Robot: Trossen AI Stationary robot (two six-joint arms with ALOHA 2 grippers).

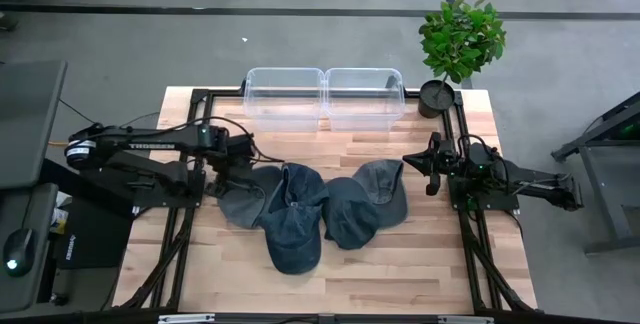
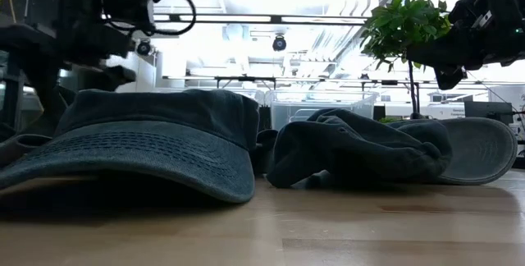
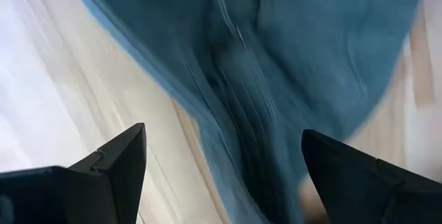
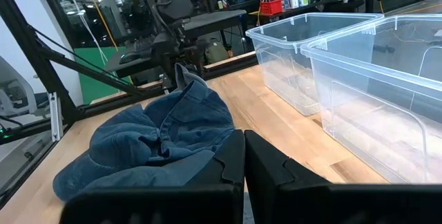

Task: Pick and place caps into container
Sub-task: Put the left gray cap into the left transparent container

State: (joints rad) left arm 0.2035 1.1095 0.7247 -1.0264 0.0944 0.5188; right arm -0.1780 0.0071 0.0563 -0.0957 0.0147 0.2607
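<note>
Left claw [image 1: 238, 167] hangs wide open over the caps [image 1: 310, 204], probably straddling a fold to pinch; right claw [image 4: 243, 156], fingers closed empty, waits beside them.

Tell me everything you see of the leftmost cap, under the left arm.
The leftmost cap is faded grey-blue, soft denim-like cloth, lying crumpled on the wooden table. Its right edge lies under the darker blue cap beside it. The left pincer sits open directly over its cloth, one finger on either side of a fold, not closed on it.
</note>
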